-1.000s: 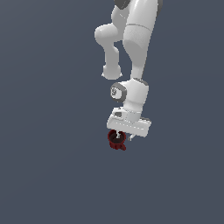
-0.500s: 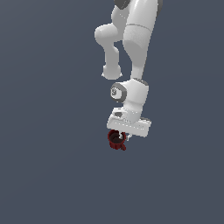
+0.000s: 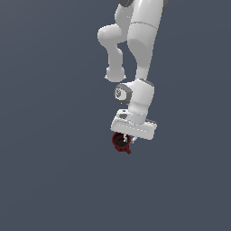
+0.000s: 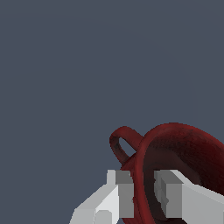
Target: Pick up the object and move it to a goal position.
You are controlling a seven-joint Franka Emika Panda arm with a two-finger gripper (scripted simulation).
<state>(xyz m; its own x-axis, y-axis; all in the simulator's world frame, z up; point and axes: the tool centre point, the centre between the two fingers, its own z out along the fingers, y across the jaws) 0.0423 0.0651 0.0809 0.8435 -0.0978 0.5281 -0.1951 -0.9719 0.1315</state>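
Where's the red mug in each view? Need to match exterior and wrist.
Exterior view: the red mug sits just under the white gripper, slightly toward the exterior view's left, below centre of the picture.
Wrist view: the mug fills the lower corner, rim wall between the two fingers.
Shared landmark: the mug's loop handle, seen in the exterior view as a small nub.

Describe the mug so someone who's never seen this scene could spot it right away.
Follow the white robot arm down to its gripper. Just beneath the gripper's white body sits the mug, one finger outside its wall and one inside. It is the only dark red thing, small, with a side loop handle.
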